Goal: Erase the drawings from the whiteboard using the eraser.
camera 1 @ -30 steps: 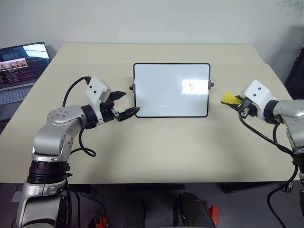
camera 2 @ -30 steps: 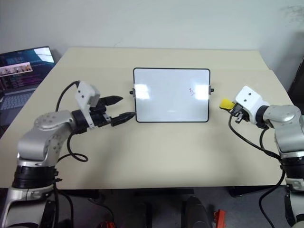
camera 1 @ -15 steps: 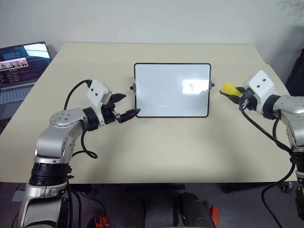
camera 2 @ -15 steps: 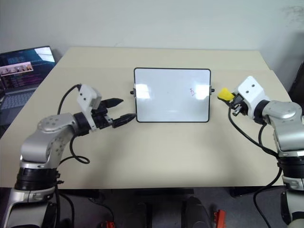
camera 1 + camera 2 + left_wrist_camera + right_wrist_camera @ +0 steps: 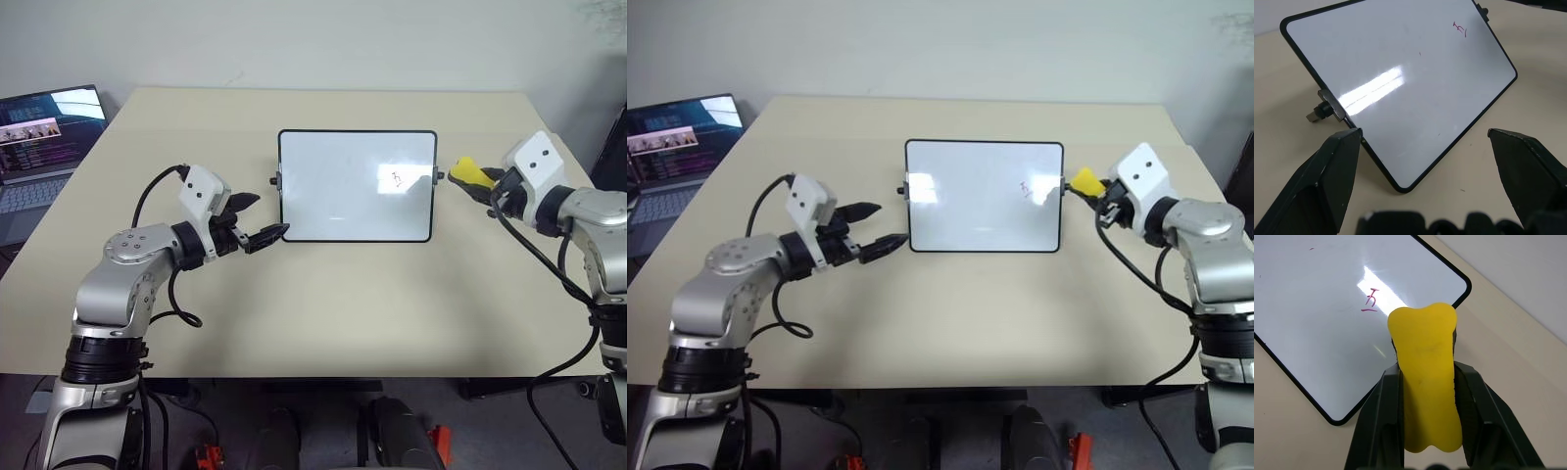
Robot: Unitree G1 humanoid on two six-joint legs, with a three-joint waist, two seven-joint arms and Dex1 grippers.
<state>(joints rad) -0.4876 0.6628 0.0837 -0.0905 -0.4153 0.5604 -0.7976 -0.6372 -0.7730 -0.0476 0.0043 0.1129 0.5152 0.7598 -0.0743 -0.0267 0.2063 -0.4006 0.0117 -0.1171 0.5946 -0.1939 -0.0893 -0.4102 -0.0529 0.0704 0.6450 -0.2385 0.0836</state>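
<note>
The whiteboard stands tilted back in the middle of the table, with a small black knob on each short side. One small red drawing sits near its right edge, partly in a glare patch. My right gripper is shut on the yellow eraser, which hangs just beyond the board's right edge, by the knob; in the right wrist view the eraser stands clamped between both fingers, close to the drawing. My left gripper is open at the board's near left corner, which lies between its fingers.
An open laptop stands at the table's far left edge. The beige table has bare room in front of the board, down to its near edge. A plain wall runs behind the table.
My right gripper has risen and moved left with the eraser, from well off the board's right side to right beside its edge. The left arm has stayed where it was.
</note>
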